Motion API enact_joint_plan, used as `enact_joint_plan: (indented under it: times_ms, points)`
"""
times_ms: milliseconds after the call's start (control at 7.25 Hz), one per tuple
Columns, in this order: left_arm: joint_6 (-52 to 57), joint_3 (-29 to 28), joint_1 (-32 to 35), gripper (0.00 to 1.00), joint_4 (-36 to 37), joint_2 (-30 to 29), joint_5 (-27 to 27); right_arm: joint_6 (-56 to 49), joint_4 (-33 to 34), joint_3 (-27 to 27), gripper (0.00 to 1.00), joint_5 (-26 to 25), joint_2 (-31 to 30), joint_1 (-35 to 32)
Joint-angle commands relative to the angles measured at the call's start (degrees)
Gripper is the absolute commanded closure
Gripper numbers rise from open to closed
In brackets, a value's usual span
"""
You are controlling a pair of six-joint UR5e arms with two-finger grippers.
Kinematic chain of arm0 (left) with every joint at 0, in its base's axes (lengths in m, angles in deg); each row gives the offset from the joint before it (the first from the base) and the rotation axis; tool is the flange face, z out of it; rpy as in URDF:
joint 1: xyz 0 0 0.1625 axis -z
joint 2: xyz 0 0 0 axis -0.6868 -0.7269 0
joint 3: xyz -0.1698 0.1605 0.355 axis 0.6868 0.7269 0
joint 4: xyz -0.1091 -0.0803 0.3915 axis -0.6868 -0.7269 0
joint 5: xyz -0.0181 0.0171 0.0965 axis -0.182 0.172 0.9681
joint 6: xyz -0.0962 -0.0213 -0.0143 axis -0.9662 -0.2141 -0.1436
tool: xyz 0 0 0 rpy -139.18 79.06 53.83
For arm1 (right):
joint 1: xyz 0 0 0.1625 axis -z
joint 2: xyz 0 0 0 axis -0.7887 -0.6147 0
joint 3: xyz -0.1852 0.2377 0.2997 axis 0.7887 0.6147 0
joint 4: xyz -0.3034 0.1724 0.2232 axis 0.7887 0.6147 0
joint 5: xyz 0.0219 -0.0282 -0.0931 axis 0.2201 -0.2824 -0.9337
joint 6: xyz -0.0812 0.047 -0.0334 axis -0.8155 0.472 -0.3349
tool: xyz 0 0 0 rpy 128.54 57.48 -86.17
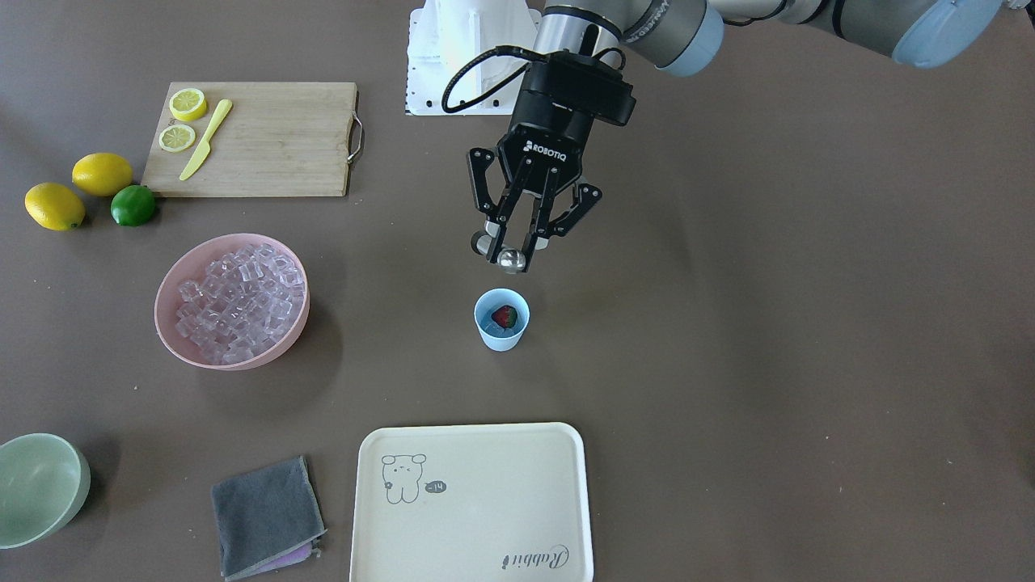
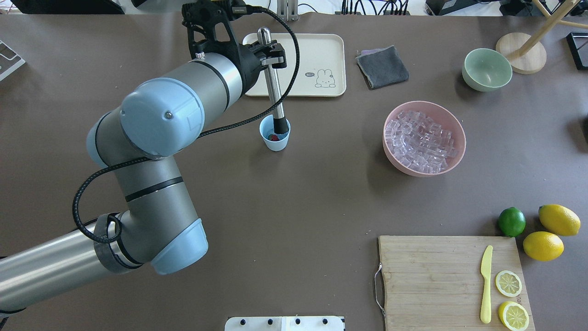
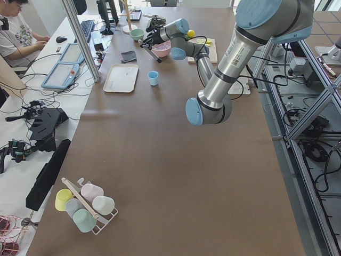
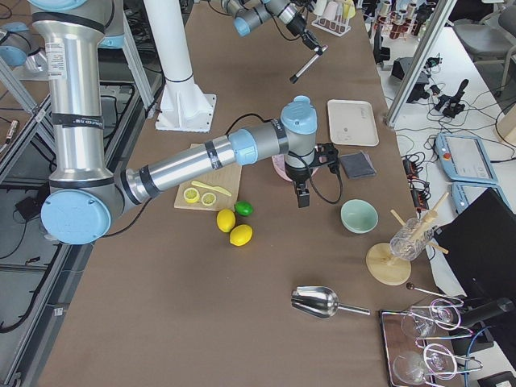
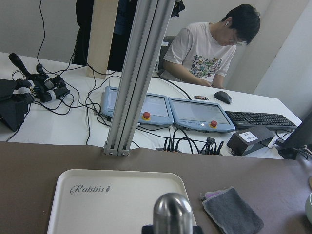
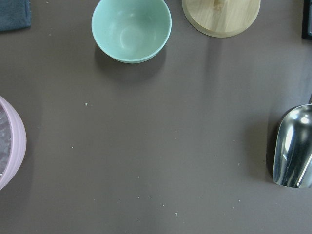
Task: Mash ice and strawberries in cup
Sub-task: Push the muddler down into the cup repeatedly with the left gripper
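Left jaws: clamped on a steel muddler [image 2: 274, 87], gripping the upper part of the shaft, with the rounded top end poking out past the fingers. Muddler is tilted, black tip down. Overhead view puts the tip at the rim of the cup [image 1: 501, 341]; the left side view shows it above the cup, not inside.

Right jaws: only visible in the right side view, hanging over the worktop [image 1: 728, 323] between the pink bowl [image 1: 242, 364] and the pale green bowl [image 1: 36, 485]. Can't tell how far open they are, but they hold nothing.

Cup stands upright on the worktop, just below the left jaws in the front view, between the robot base and the cream tray [image 1: 485, 517]. Strawberry [image 1: 505, 315] lies in the bottom of the cup, red with the green top showing. Can't tell if any ice is in there with it.

Ice [image 1: 234, 299]: a heap of clear cubes filling the pink bowl, well apart from the cup on the robot's right.

Further out:
- Grey cloth [image 1: 267, 513], folded, just beside the tray.
- Wooden cutting board [image 1: 275, 141] carrying two lemon halves [image 1: 187, 104] and a yellow knife [image 1: 206, 139].
- Two whole lemons [image 1: 102, 174] and a lime [image 1: 133, 204], bunched at the board's corner.
- Metal scoop [image 6: 292, 146] on the worktop at the edge of the right wrist view, with a round wooden base [image 6: 222, 17] near the pale green bowl.
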Motion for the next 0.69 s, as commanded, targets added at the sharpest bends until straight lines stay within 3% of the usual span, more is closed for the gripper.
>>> enact_joint_plan:
  times_ms: [0,552]
  points:
    - [3.99,-1.25,-1.67,1.00,-4.15,1.16,5.12,0.53,-0.02,-0.32,0.01,-0.05,-1.65,-1.92]
    - [6.02,-5.21,-1.06,1.00,-5.58,0.73,7.43,0.53,-0.19,-1.55,0.01,-0.05,-2.18,-2.37]
